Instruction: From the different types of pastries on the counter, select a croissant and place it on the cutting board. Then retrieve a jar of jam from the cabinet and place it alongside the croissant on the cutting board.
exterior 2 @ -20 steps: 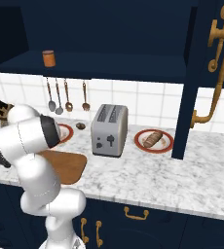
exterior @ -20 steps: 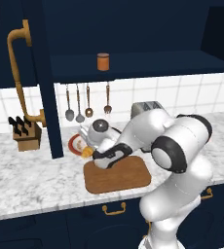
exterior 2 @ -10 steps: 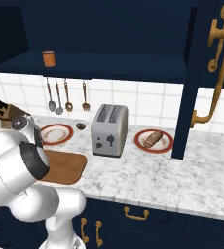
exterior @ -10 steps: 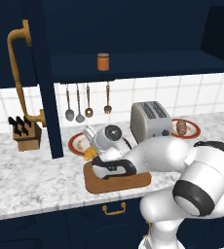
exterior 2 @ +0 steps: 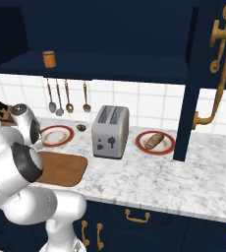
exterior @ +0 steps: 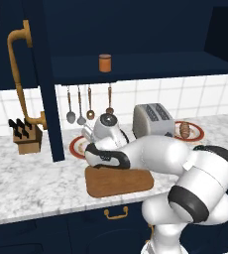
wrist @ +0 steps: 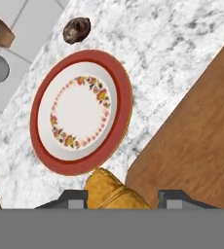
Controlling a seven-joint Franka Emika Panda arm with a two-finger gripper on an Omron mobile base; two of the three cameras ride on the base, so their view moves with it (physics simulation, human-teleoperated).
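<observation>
Croissant on the counter by the cutting board's corner.

On the left of the hand view sits a red-rimmed plate (wrist: 80, 111) on the counter (wrist: 182, 44), with a tiny dark brown lump (wrist: 77, 29) beyond its rim. A strip of bare stone lies between the plate and the cutting board (wrist: 201, 146). The gripper (wrist: 121, 197) has its two fingers spread around the croissant (wrist: 113, 192), which sits just off the board's rounded corner. The jar of jam (exterior: 105, 63) stands on the cabinet shelf. A toaster (exterior 2: 110, 132) and a second plate (exterior 2: 155, 141) lie further right.

no readable text, no labels, no brands, no numbers on anything
</observation>
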